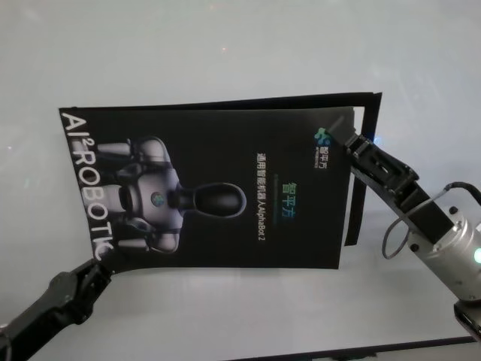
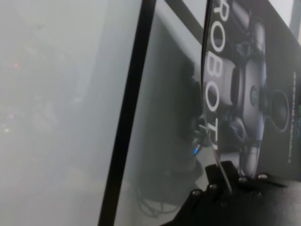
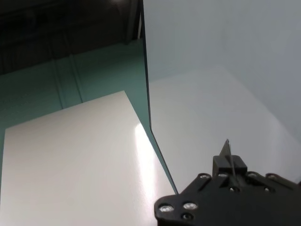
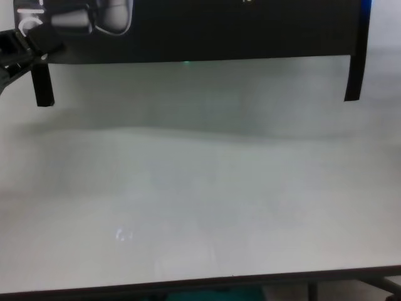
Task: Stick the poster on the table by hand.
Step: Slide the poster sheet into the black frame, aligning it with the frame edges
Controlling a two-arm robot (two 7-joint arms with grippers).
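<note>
The poster [image 1: 218,188] hangs above the surface [image 1: 225,45], long axis left-right; left pincer [image 1: 96,265] and right pincer [image 1: 350,141] each pinch opposite edges.

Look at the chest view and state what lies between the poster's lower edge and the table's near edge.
Only bare table surface. The poster hangs above it; the chest view shows nothing resting on that stretch.
</note>
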